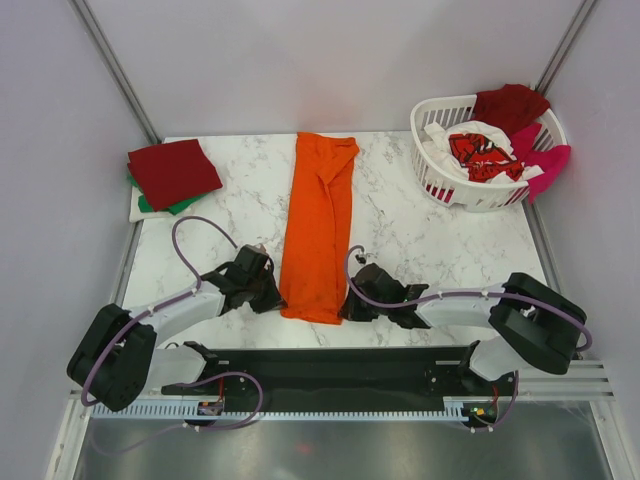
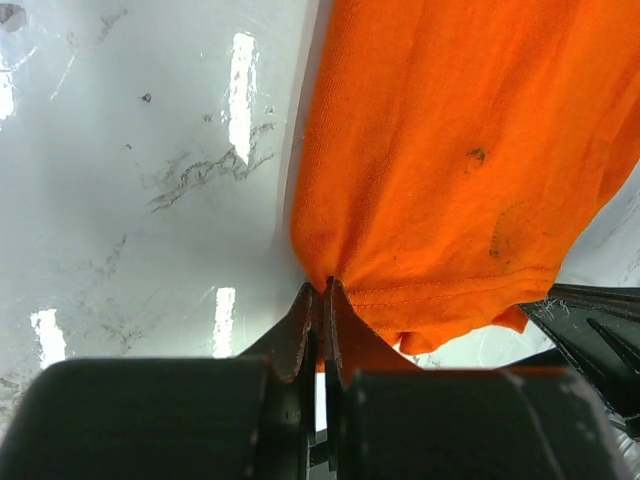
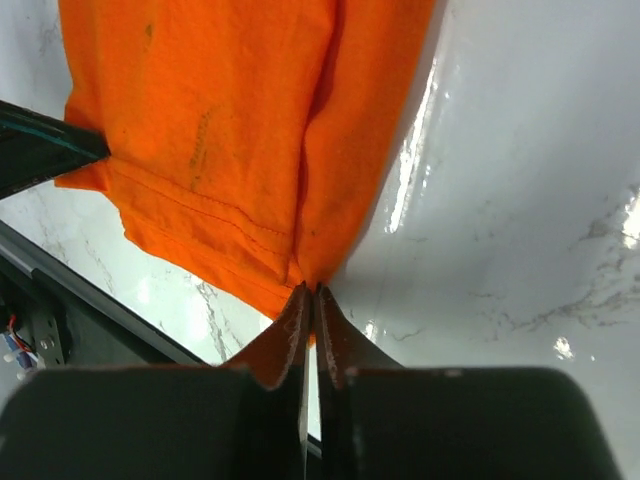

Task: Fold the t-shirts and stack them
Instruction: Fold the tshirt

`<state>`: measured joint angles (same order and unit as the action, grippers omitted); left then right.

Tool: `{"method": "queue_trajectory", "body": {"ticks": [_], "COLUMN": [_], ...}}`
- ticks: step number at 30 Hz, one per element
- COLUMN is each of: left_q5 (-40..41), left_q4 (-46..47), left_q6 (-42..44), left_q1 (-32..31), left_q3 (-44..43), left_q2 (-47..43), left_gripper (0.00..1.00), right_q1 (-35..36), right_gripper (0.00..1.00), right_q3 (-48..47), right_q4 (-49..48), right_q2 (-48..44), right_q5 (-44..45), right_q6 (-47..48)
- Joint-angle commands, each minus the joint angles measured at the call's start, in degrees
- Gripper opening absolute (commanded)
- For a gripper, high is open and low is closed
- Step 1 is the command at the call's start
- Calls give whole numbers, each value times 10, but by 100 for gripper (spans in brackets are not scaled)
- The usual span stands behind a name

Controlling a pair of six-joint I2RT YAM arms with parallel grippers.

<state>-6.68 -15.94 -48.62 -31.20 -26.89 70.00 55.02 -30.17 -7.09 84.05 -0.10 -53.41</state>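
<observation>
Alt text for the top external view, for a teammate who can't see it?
The left gripper and right gripper grip the near corners of an orange t-shirt, folded into a long strip mid-table. A folded dark red shirt lies on a green shirt at far left; a white basket at far right holds more clothes.

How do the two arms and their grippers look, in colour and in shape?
The left arm and right arm have white links and bulky black joints, each with a looping purple cable. The left gripper and right gripper are black with tapered fingers.
</observation>
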Motion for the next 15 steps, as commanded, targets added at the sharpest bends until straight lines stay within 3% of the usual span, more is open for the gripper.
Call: {"method": "queue_trajectory", "body": {"ticks": [1, 3, 9, 15], "left_q5": [-8, -15, -19, -30], "left_q4": [-38, -37, -39, -40], "left_q6": [-13, -28, -103, -143], "left_q1": [-4, -14, -62, -90], "left_q3": [21, 25, 61, 86], "left_q2": [-3, -12, -97, -157], "left_gripper": [2, 2, 2, 2], "right_q1": [6, 6, 6, 7], "right_gripper": [5, 0, 0, 0], "right_q3": [31, 36, 49, 57], "right_q4": [81, 94, 159, 175], "right_q2": [-5, -24, -101, -143], "right_q5": [32, 42, 74, 51], "right_q6": [11, 11, 14, 8]}}
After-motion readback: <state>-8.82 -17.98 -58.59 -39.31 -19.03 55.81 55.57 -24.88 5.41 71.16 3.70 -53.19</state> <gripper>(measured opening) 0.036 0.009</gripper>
